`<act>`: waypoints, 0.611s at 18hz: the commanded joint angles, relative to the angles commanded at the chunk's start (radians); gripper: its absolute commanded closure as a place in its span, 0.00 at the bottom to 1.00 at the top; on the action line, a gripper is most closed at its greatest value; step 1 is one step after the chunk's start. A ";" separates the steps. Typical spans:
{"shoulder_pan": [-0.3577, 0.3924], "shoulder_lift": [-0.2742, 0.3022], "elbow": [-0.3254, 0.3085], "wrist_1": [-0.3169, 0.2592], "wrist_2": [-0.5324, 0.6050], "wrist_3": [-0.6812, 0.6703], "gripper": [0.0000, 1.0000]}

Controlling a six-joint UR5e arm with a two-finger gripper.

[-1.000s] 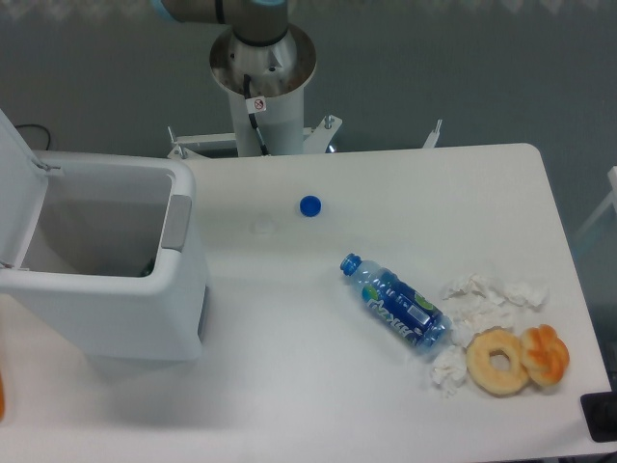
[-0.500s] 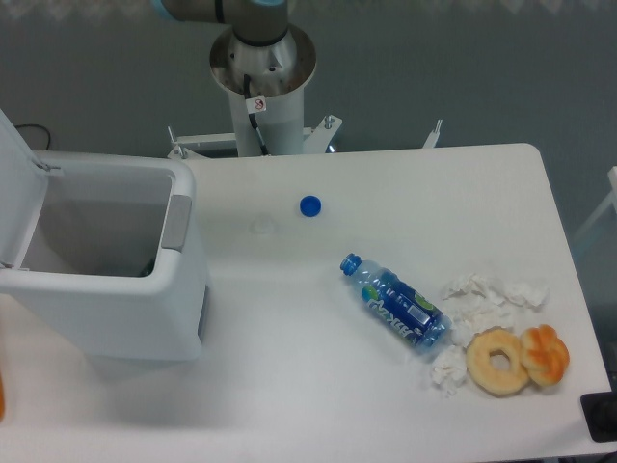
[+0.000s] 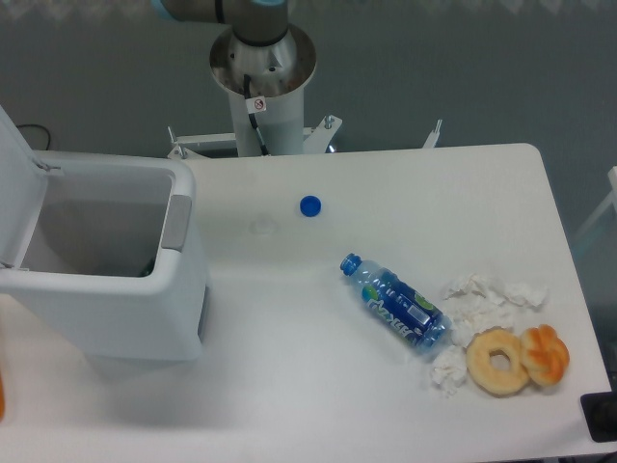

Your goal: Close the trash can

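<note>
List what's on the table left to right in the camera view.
trash can → blue disc → water bottle → crumpled tissues → bagel → orange pastry

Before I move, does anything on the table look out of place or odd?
Yes. The bottle lies on its side, capped; a blue disc sits apart. Crumpled tissues are scattered beside two donuts. The trash can stands open, lid up. The hand is not in view.

Bottle point(image 3: 396, 303) label print too blurred to read; small warning sticker point(image 3: 258, 104) on robot base point(image 3: 262, 87), unreadable.
</note>
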 joint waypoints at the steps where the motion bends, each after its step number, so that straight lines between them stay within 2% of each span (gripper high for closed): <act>1: 0.015 0.002 -0.002 0.000 0.000 0.002 0.00; 6: 0.069 0.011 -0.003 -0.002 0.003 0.014 0.00; 11: 0.107 0.015 -0.035 -0.002 0.032 0.038 0.00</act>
